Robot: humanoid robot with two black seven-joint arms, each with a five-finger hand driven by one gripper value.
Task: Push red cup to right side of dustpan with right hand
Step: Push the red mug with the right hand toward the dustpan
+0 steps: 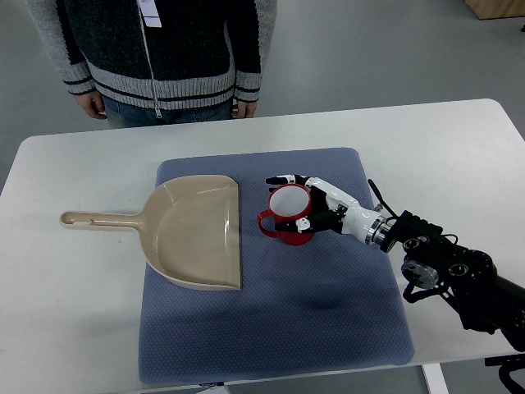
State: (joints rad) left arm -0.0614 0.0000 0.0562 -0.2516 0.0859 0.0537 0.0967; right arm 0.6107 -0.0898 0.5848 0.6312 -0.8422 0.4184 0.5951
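Note:
A red cup (pixel 286 216) with a white inside stands upright on the blue mat (pixel 271 328), just right of the beige dustpan (pixel 197 234). Its handle points left toward the pan's open edge. My right hand (pixel 316 205) comes in from the right and lies against the cup's right side. One finger reaches along the cup's far rim and another curls at its near side, so the fingers cup it loosely rather than grip it. The dustpan's handle (pixel 94 220) points left over the white table.
A person in a grey striped cardigan (pixel 160 49) stands at the table's far edge, hands at their sides. The white table (pixel 74 312) extends beyond the mat on the left and at the far right. My right forearm (pixel 451 267) crosses the table's front right corner.

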